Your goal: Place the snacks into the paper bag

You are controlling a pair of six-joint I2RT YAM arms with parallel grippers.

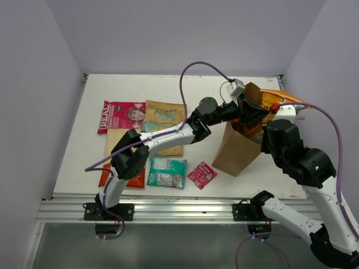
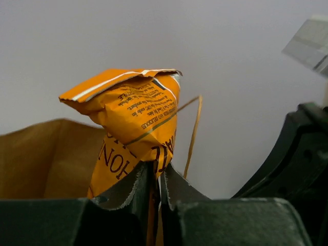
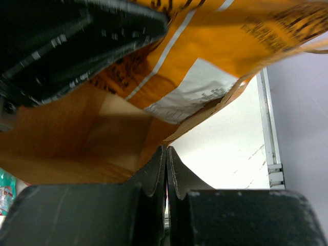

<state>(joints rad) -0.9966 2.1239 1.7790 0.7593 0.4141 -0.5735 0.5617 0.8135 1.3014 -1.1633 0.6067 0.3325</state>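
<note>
Table (image 1: 112, 89): left arm (image 1: 162, 139) outstretched over bag (image 1: 235, 151)

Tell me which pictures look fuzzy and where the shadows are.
Left wrist view: the left gripper is soft, too near the lens, while the orange packet has crisp lettering. Right wrist view: that same gripper is a dark smear at top left, and the paper bag is shadowy inside. Top view: sharp all over, soft light, faint shadows.
</note>
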